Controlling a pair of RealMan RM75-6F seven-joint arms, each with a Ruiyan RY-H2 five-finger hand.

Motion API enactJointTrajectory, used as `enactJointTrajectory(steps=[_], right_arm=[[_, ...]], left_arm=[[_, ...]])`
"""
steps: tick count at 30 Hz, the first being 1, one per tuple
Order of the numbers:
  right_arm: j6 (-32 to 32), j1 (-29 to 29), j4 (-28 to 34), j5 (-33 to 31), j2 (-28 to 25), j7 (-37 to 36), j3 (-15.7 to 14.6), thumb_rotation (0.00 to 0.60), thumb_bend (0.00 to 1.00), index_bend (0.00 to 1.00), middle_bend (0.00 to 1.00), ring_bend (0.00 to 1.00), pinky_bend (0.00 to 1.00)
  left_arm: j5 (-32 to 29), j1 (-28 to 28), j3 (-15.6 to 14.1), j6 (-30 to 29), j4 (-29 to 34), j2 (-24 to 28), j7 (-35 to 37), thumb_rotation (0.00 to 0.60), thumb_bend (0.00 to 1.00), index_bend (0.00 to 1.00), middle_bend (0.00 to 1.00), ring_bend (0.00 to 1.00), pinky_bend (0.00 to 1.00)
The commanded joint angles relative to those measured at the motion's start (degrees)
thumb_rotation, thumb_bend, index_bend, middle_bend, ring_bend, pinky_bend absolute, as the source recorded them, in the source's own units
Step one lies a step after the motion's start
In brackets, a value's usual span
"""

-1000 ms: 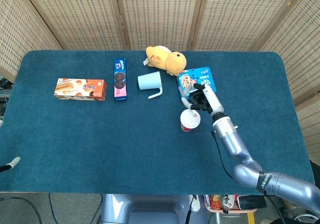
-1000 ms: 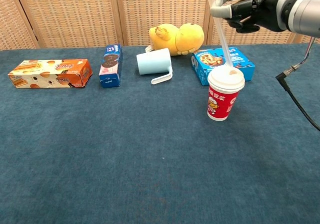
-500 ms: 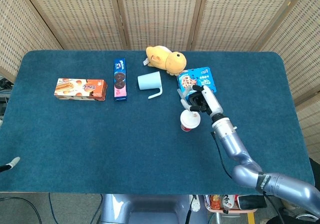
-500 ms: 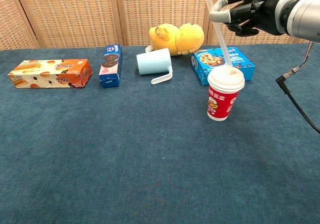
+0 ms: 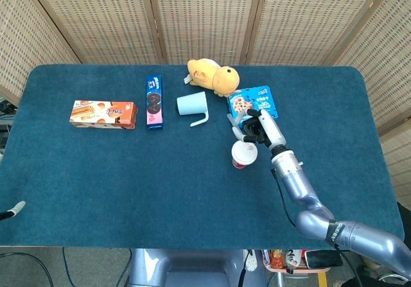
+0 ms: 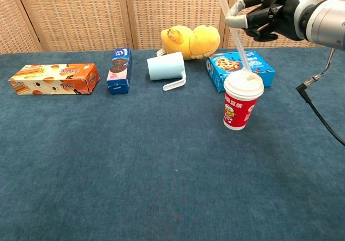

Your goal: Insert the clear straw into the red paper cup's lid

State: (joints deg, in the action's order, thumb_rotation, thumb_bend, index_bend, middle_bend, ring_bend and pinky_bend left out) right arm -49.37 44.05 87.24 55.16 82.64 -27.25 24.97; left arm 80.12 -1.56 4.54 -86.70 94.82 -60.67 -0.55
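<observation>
Just right of the frame's middle, the red cup (image 6: 242,102) stands upright on the bench (image 6: 135,171). Above it, the right hand (image 6: 269,19) has its fingers (image 6: 237,21) closed on the clear straw (image 6: 233,33), whose lower end touches the white lid (image 6: 243,84).

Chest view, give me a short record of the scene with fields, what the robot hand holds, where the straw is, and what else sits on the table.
holder: right robot hand, above and behind the cup
held item: clear straw, tilted, top leaning left
straw tip: at the white lid, depth unclear
cup: red paper cup, upright on the blue table
behind cup: blue cookie box, yellow plush toy
further left: light blue cup on its side, dark blue cookie pack, orange snack box
left robot hand: not in view
</observation>
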Motion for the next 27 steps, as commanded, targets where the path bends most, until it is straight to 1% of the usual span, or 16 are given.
enactJointTrajectory(steps=[1,8,10,15,19,21,27], right_arm=[[0.0,0.0,-0.4,0.3,0.3,0.3,-0.1,0.6,0.55,0.71,0.93,0.87,1.0],[-0.3,-0.4,-1.8,2.2,1.7,-0.1,-0.7,0.6,0.55,0.71,0.93,0.87,1.0],[-0.4,-0.5,-2.0,2.9,2.0,-0.5,-0.7,0.6,0.55,0.71,0.92,0.87,0.98],[-0.9,-0.7,-2.7,4.4,2.6,-0.9,-1.0,0.6,0.55,0.71,0.92,0.87,0.85],[-0.9,-1.0,-3.7,5.3,3.3,-1.8,-1.3,0.6,0.55,0.71,0.89,0.84,0.68],[-0.9,-1.2,-4.1,5.7,3.4,-2.3,-1.4,0.6,0.55,0.71,0.88,0.82,0.62],[-0.9,-2.2,-5.8,8.3,3.9,-5.3,-2.1,0.6,0.55,0.71,0.87,0.77,0.54]], left_arm=[[-0.1,0.0,0.0,0.0,0.0,0.0,0.1,0.6,0.16,0.0,0.0,0.0,0.0],[-0.1,0.0,0.0,0.1,-0.1,0.0,0.1,0.6,0.16,0.0,0.0,0.0,0.0],[-0.1,0.0,0.0,0.1,-0.2,0.0,0.1,0.6,0.16,0.0,0.0,0.0,0.0],[-0.2,0.0,0.0,0.3,-0.2,0.0,0.1,0.6,0.16,0.0,0.0,0.0,0.0],[-0.2,0.0,-0.1,0.4,-0.1,0.0,0.3,0.6,0.16,0.0,0.0,0.0,0.0],[-0.2,0.0,-0.1,0.4,-0.1,0.0,0.3,0.6,0.16,0.0,0.0,0.0,0.0],[-0.3,-0.1,-0.1,0.6,-0.3,0.0,0.5,0.6,0.16,0.0,0.0,0.0,0.0]])
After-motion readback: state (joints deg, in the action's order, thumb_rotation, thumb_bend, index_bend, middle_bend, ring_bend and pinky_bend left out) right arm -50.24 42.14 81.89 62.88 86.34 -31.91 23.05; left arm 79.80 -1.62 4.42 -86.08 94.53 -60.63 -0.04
